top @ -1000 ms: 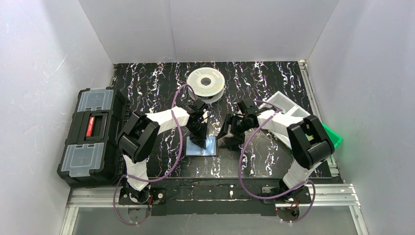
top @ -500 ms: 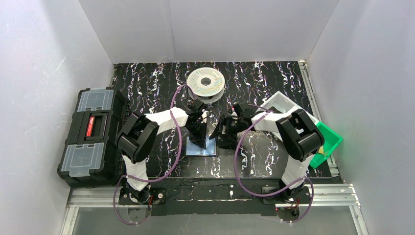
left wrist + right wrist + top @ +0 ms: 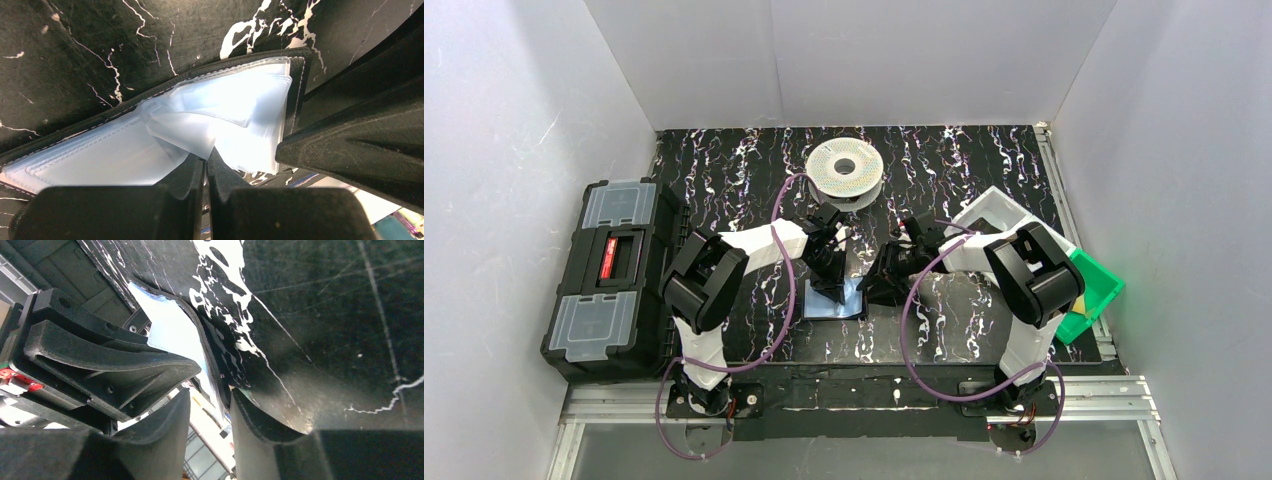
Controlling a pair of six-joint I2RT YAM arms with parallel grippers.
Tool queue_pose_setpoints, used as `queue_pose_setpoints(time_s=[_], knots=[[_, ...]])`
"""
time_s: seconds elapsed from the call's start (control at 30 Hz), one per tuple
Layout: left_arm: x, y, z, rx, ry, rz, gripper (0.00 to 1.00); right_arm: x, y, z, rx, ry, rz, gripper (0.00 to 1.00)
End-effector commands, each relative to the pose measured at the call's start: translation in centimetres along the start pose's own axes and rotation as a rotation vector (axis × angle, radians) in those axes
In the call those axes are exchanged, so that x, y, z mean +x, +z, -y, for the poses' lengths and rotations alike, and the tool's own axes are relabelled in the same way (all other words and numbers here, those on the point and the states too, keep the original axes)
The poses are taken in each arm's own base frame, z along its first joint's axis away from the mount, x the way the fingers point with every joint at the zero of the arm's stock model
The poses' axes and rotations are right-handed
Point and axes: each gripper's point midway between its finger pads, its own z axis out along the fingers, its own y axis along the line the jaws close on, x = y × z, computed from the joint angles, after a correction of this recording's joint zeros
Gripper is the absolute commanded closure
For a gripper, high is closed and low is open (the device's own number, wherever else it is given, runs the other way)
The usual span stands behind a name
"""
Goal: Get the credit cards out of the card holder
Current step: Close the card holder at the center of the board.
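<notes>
I am at the opening step: the card holder [image 3: 836, 300] lies unfolded on the black, white-veined desk [image 3: 964, 170], between my two arms, bluish-grey inside facing up. My left tool [image 3: 206, 160] is closed tight on a fold of the clear sleeve [image 3: 180, 130], lifting it off the stack of pockets. My right tool [image 3: 210, 400] stands narrow, its jaws astride the raised edge of the black cover [image 3: 210, 350]; a slit of light shows beside the edge, so I judge it is not clamped yet. I cannot make out the credit cards in any view. They may be inside the cloudy pockets, but I cannot tell. Next, I think, the right tool must pin that cover so the holder cannot slide, and the left must spread the pocket far enough to show a card edge to grip. The thin plastic may slip or crumple. White walls close in the desk on three sides. A black toolbox [image 3: 609, 280] sits at the left, a filament spool [image 3: 845, 168] at the back, a white tray [image 3: 1004, 212] and a green bin [image 3: 1096, 292] at the right.
</notes>
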Motion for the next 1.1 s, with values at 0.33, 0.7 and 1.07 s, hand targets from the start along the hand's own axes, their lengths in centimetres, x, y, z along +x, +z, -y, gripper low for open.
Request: queue_pose_setpoints(time_s=[0.33,0.7,1.07], knots=[[1.8,1.4,-1.5,-0.057,-0.001,-0.054,1.0,0.2,0.2,-1.5,-0.06,-0.032,-0.015,0.99],[0.7,-2.1,-0.3,-0.062,0.016,0.018,0.7,0.0,-0.7,-0.9,0.008,-0.107,0.047,0.99],[0.3,-5.8,-1.0,-0.122,0.014,0.105,0.42,0.3,-2.1,-0.6,0.064,-0.149,0.083,0.99]])
